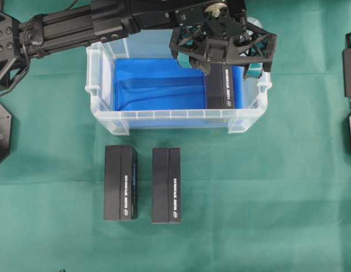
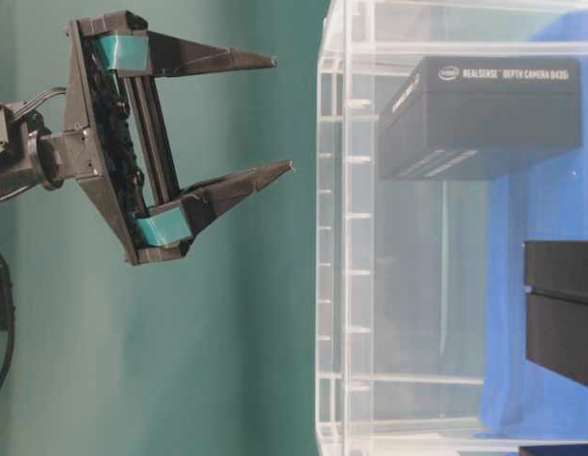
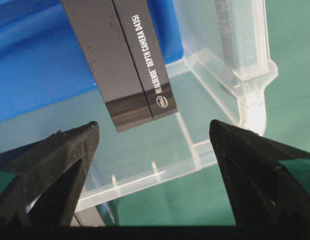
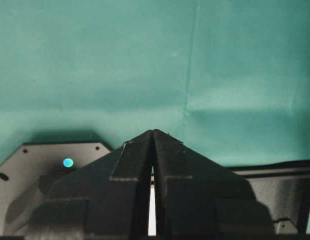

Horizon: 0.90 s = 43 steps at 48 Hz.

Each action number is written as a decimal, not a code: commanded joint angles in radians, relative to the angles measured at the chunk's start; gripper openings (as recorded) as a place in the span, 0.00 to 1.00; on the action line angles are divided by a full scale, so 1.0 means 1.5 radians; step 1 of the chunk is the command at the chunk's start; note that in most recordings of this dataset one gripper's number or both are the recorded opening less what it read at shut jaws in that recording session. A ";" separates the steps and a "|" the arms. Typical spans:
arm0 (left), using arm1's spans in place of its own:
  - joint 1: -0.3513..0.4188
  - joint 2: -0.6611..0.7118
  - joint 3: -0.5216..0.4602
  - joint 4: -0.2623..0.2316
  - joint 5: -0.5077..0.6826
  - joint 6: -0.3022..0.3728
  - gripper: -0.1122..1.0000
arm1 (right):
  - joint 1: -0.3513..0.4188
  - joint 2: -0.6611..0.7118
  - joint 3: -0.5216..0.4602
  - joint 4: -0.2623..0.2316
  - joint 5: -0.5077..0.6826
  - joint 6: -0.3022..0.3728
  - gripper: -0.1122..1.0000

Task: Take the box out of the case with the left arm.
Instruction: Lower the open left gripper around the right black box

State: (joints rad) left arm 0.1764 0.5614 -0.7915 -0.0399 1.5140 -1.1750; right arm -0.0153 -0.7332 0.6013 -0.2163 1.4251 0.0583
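Left end effector (image 1: 223,48) hangs over right end of clear case (image 1: 101,90), fingers spread wide, gripping nothing. Black box (image 1: 219,88) lies inside case on blue lining (image 1: 155,85), against right wall, directly beneath spread fingers (image 3: 59,150); white lettering on box side readable from wrist view. Two more black boxes (image 1: 119,182) (image 1: 166,185) rest side by side on green tabletop (image 1: 266,198) in front of case. Right end effector (image 4: 152,137) closed, empty, well apart at tabletop edge.
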 commanded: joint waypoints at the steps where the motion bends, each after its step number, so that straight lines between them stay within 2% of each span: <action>1: 0.003 -0.013 -0.015 0.007 -0.001 -0.002 0.97 | 0.001 0.000 -0.007 -0.002 -0.003 0.000 0.10; 21: 0.002 -0.017 0.020 0.020 -0.007 -0.005 0.97 | 0.001 0.001 -0.007 -0.001 0.000 0.001 0.10; 27: 0.002 -0.017 0.030 0.039 -0.022 -0.014 0.97 | 0.001 0.000 -0.006 -0.002 0.000 0.000 0.10; 43: 0.004 -0.020 0.073 0.045 -0.060 -0.026 0.97 | 0.001 0.000 -0.007 -0.001 0.000 0.000 0.10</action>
State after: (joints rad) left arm 0.1779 0.5614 -0.6826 0.0215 1.4389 -1.2103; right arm -0.0138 -0.7332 0.6029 -0.2163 1.4266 0.0583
